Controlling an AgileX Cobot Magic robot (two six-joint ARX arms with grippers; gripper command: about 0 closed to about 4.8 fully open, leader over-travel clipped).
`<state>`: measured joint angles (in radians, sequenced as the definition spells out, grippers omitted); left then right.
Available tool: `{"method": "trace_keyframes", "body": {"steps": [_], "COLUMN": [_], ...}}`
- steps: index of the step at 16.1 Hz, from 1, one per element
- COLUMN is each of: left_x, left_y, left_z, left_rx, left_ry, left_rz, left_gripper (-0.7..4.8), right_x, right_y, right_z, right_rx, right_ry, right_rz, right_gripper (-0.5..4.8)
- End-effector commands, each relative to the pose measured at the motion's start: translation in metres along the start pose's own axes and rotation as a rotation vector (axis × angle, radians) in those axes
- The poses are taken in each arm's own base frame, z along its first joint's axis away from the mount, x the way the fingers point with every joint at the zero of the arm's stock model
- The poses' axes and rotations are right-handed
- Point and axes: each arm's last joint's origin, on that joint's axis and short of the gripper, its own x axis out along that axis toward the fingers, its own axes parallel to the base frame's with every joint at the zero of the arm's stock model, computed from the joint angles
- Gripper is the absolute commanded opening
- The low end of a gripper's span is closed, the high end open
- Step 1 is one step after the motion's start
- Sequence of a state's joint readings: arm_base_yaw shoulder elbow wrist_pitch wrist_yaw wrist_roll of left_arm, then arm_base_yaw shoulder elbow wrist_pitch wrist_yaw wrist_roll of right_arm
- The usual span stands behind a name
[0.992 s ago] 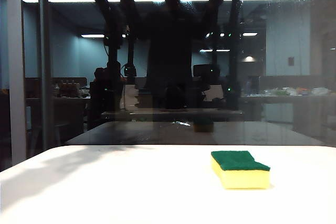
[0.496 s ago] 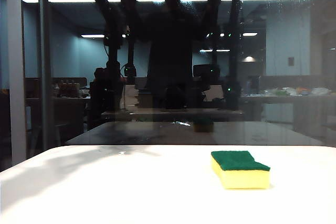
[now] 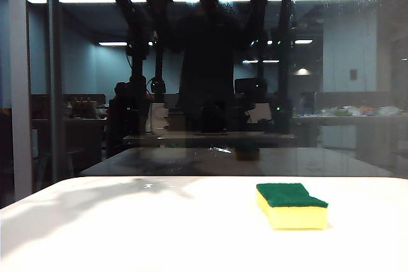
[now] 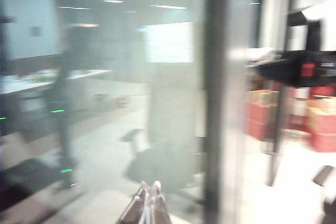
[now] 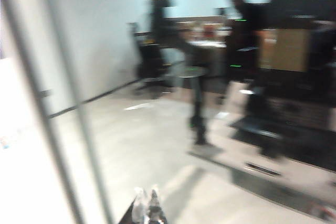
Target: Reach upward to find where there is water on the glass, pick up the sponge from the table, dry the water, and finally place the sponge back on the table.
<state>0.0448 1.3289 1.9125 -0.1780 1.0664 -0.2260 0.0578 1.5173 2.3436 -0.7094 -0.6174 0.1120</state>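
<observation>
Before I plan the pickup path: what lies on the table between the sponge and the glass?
Nothing: in the exterior view, bare white table runs from the sponge to the glass.

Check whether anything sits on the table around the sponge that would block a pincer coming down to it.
Nothing visible does. The sponge lies alone on the white table, green side up, nothing touching it. Both pincers are raised at the glass: left pincer and right pincer appear shut and empty.
</observation>
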Motion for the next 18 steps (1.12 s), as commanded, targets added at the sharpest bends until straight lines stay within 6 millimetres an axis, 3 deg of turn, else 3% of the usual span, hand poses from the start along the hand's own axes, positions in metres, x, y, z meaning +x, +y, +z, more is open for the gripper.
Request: {"method": "trace_keyframes", "body": {"steps": [1, 8, 18], "left_x": [-0.0014, -0.0018, -0.0013], "left_y": [-0.0069, -0.0096, -0.0029], "left_z": [0.0073, 0.0066, 0.0085], "left_rx": [-0.008, -0.059, -0.06], "left_ry": [-0.007, 0.026, -0.05], "left_rz": [-0.1, -0.193, 0.035], "left_gripper": [-0.06, -0.06, -0.06], "right_x": [-0.0043, -0.005, -0.0043], "right_y": [0.0065, 0.0111, 0.0076], "right_z": [0.0049, 0.0051, 0.0057], "right_rx": [-0.023, -0.032, -0.03], "right_ry": [-0.019, -0.007, -0.023], "right_rz": [0.108, 0.26, 0.139], "right_gripper": [-0.02, -0.02, -0.02]}}
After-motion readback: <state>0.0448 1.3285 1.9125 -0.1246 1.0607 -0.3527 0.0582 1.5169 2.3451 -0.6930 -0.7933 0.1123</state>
